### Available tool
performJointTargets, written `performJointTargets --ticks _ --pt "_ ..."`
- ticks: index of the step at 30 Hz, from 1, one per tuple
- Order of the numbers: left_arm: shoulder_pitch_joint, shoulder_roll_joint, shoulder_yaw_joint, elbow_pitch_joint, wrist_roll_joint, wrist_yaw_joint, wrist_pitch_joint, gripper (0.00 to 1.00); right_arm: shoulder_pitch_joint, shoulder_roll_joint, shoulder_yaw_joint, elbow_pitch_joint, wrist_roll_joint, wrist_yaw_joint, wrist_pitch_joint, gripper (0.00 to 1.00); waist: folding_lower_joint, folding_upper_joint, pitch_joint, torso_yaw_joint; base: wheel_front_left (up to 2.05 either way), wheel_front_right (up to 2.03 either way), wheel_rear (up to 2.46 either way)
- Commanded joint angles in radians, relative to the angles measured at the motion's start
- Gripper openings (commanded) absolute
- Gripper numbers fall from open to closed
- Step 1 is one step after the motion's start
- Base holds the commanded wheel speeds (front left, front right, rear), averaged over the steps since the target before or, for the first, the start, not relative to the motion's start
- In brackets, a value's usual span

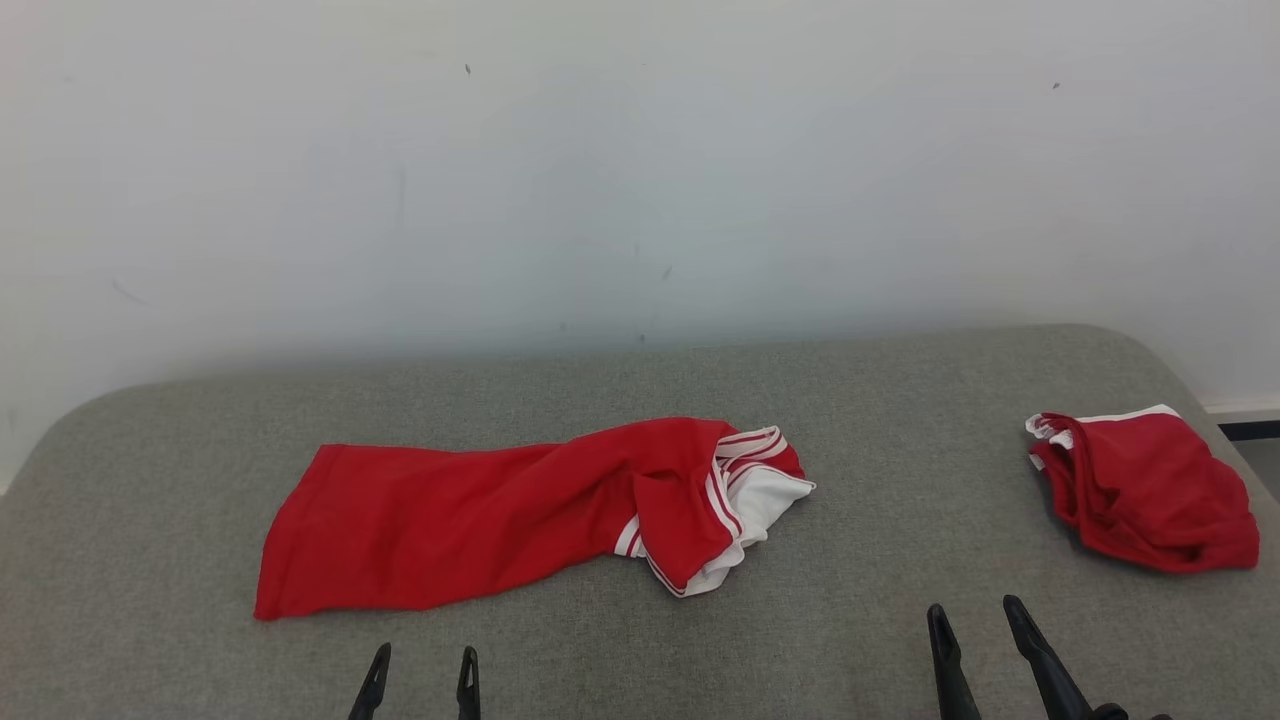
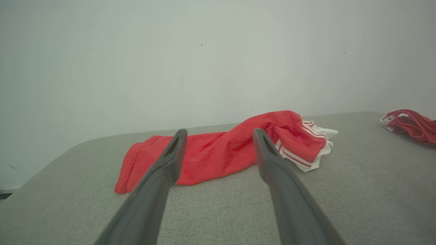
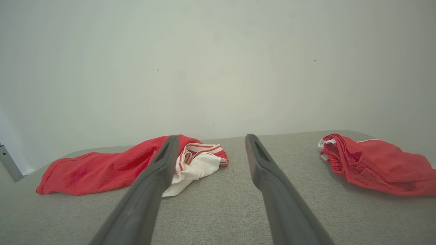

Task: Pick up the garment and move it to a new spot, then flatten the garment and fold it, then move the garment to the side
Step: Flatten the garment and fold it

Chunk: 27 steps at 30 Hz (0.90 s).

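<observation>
A red garment [image 1: 470,515] with white striped trim lies rumpled and stretched across the middle of the grey padded table [image 1: 600,390]; it also shows as the garment [image 2: 221,151] and the garment [image 3: 102,168] in the wrist views. My left gripper [image 1: 424,665] hovers at the table's near edge, just in front of the garment, open and holding nothing. My right gripper [image 1: 978,622] stands open near the front right, between the two cloth heaps, also holding nothing. From the wrists, the left gripper [image 2: 218,136] and right gripper [image 3: 211,141] show spread fingers.
A second red garment [image 1: 1150,490] with white trim lies bunched at the table's right end, close to the rounded corner. A pale wall [image 1: 640,170] rises right behind the table. Bare grey surface lies between the two heaps.
</observation>
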<state>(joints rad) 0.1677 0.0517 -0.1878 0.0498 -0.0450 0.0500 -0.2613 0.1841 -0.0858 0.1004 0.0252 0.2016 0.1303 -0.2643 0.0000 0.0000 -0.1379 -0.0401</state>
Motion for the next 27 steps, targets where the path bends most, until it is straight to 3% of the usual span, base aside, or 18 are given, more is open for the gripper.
performJointTargets --ticks 1,19,27 --pt "0.01 -0.002 -0.002 0.0 0.005 0.002 -0.003 1.0 0.009 -0.004 -0.002 0.0 0.006 0.001 -0.002 1.0 0.0 0.0 -0.001 0.001 0.0 0.0 0.0" --pt "-0.012 -0.002 -0.022 0.014 0.024 0.008 -0.003 1.0 0.003 -0.002 -0.003 0.002 0.006 0.001 -0.002 1.0 0.0 0.0 0.015 0.015 0.0 0.0 0.0" --pt "-0.09 -0.002 -0.089 0.089 0.02 -0.027 -0.003 1.0 -0.022 -0.018 0.008 -0.008 0.029 0.001 -0.001 1.0 0.0 0.0 0.06 -0.001 0.0 0.0 0.0"
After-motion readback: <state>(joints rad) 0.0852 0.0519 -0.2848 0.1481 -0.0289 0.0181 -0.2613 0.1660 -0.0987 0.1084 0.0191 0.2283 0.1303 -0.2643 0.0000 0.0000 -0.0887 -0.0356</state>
